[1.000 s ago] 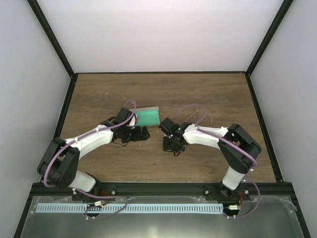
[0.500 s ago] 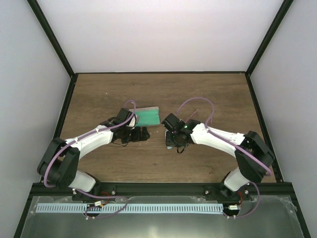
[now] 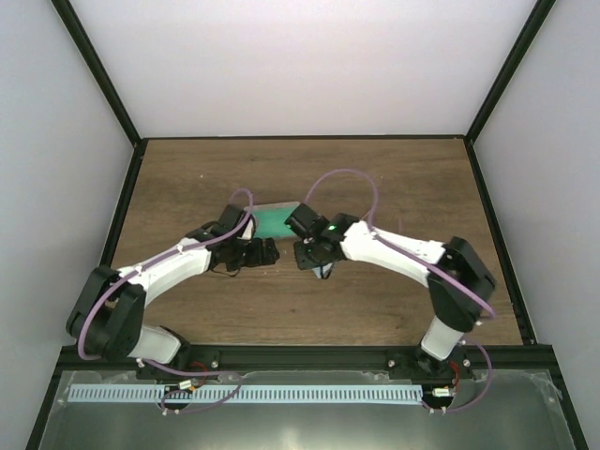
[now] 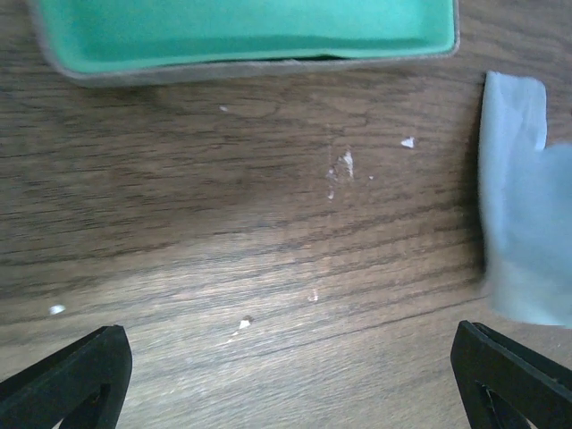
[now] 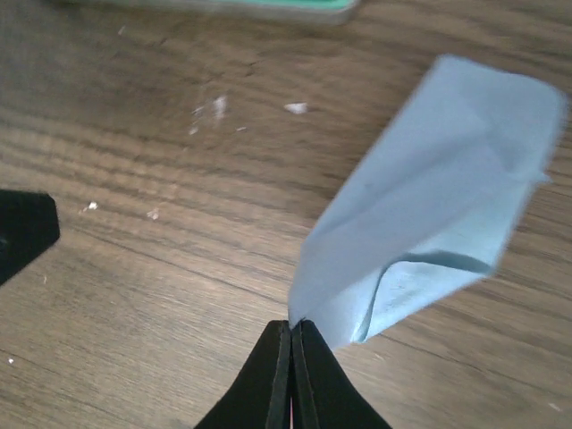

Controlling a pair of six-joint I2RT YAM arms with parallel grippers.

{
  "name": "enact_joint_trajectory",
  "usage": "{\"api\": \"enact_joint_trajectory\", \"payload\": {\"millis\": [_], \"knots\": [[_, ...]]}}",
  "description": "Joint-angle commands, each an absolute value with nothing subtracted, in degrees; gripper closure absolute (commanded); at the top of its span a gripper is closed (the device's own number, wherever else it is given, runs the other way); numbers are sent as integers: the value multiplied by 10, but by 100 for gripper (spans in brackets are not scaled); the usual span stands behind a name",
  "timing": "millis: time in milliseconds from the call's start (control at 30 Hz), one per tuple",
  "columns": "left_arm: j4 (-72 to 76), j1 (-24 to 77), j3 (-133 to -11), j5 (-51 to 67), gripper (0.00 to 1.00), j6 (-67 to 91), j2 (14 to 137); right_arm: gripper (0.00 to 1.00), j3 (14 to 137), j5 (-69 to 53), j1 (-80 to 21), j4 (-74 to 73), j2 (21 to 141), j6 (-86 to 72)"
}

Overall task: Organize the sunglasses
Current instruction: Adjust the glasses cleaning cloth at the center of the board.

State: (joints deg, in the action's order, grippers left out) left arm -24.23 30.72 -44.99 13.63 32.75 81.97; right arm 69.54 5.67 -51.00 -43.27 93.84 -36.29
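the wooden table [image 3: 394, 187] fills the middle of the top view, and both arms bend inward over it, the left arm [image 3: 169, 267] from the lower left and the right arm [image 3: 403, 253] from the lower right. their wrists meet near the centre of the frame.

the grey case [image 4: 241, 27] lies open along the top edge of the left wrist view, its green lining up. it is cut off by the frame above. from above, only a green patch of it shows between the two wrists.

the light blue cloth [image 5: 438, 197] spreads toward the upper right of the right wrist view, folded and creased, its edges blurred. the right gripper [image 5: 291, 335] has its jaws pressed together on the cloth's lower corner. whether the cloth rests on the wood or hangs clear, i cannot tell. the same cloth appears at the right edge of the left wrist view, cut off by the frame.

the left gripper [image 4: 286, 375] is spread wide, its two black tips in the bottom corners of its view, with only bare wood and a few pale crumbs [image 4: 344, 163] between them. it holds nothing.

the sunglasses cannot be made out in any view, so i cannot say where they lie relative to either set of jaws, nor how they look. the wrists cover the table under them in the top view.
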Motion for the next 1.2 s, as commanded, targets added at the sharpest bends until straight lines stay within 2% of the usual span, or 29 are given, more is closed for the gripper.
{"api": "enact_joint_trajectory", "payload": {"millis": [0, 100, 200, 400, 533, 600, 700, 800, 867, 933, 967, 1033, 1067, 1167], "knots": [[-284, 296, -447, 73, 0, 355, 765, 99, 755, 33, -563, -428, 1025, -299], [-311, 287, -438, 50, 0, 363, 730, 99, 814, 28, -599, -437, 1085, -280], [-321, 280, -418, 44, 0, 370, 703, 88, 837, 40, -620, -437, 1100, -286], [-293, 278, -384, 76, 0, 373, 689, 74, 749, 60, -593, -402, 1007, -326], [-267, 284, -396, 102, 0, 359, 697, 72, 674, 53, -529, -386, 953, -364], [-262, 295, -413, 106, 2, 340, 710, 72, 654, 49, -489, -389, 943, -377], [-264, 321, -450, 101, 14, 315, 752, 74, 637, 33, -432, -379, 946, -373], [-261, 341, -483, 102, 24, 304, 791, 83, 645, 34, -403, -363, 966, -350], [-252, 349, -499, 113, 34, 304, 812, 97, 666, 38, -394, -364, 992, -337], [-242, 354, -505, 124, 52, 309, 825, 99, 690, 40, -388, -364, 1018, -329], [-239, 356, -508, 126, 57, 312, 828, 99, 699, 39, -385, -361, 1028, -325], [-238, 359, -507, 125, 58, 315, 828, 99, 714, 31, -380, -355, 1047, -319], [-240, 359, -505, 124, 55, 314, 827, 99, 719, 28, -378, -351, 1058, -318], [-254, 359, -502, 116, 37, 308, 819, 99, 717, 23, -377, -342, 1085, -315]]}}
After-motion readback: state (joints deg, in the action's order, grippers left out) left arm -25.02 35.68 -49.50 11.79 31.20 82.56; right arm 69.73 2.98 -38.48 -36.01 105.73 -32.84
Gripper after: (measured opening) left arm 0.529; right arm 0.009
